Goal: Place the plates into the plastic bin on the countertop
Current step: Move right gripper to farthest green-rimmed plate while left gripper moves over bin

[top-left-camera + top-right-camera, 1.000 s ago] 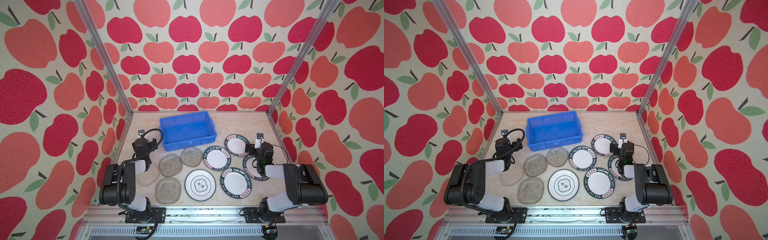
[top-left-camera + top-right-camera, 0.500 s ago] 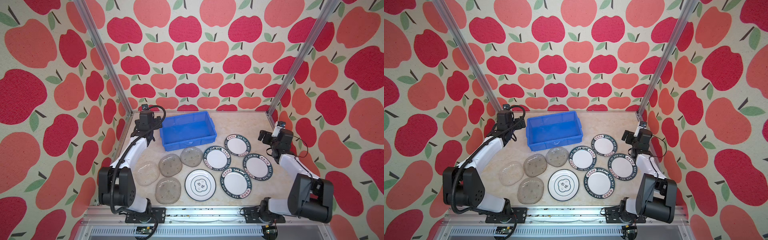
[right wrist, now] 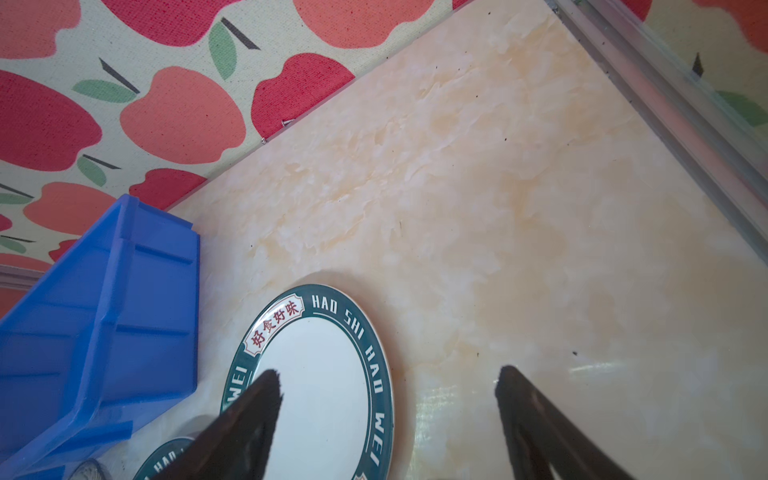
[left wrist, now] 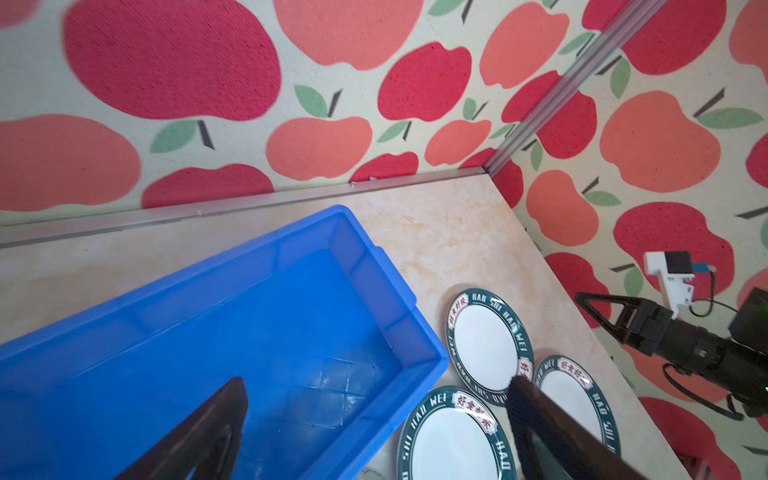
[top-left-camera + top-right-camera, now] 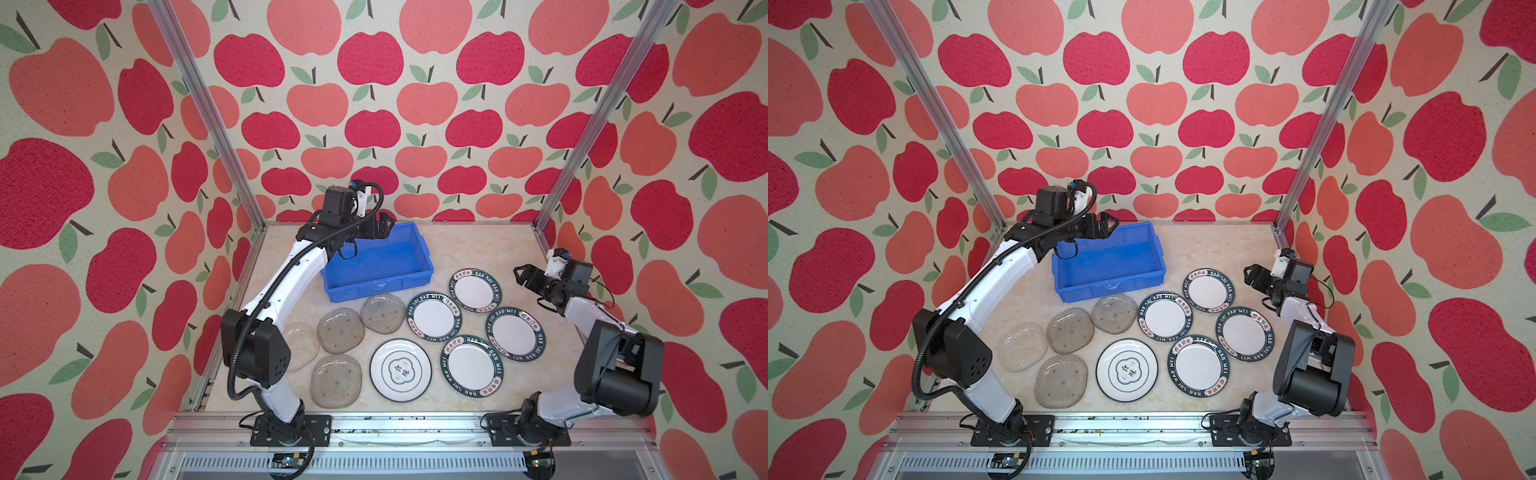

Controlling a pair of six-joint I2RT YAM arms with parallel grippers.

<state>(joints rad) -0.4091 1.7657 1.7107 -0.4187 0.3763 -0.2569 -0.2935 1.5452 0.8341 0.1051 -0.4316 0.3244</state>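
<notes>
Glossy plastic bin (image 5: 374, 287) & polished marble-look countertop (image 5: 478, 245)

Bright, even light; a soft shadow hugs the round white green-rimmed plate (image 3: 324, 374). Pale glare streaks the beige marble-patterned bench (image 3: 590, 368). The left hand (image 4: 376, 384) and right hand (image 3: 386, 372) blur near their lenses.

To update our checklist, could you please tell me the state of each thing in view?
Bin: empty, upright on the countertop.
Grey plates: four, flat, outside the bin.
Green-rimmed plates: four, flat, outside the bin.
Emblem plate: flat, outside the bin.
Left gripper: open, empty, over the bin.
Right gripper: open, empty, raised near the green-rimmed plates.
</notes>
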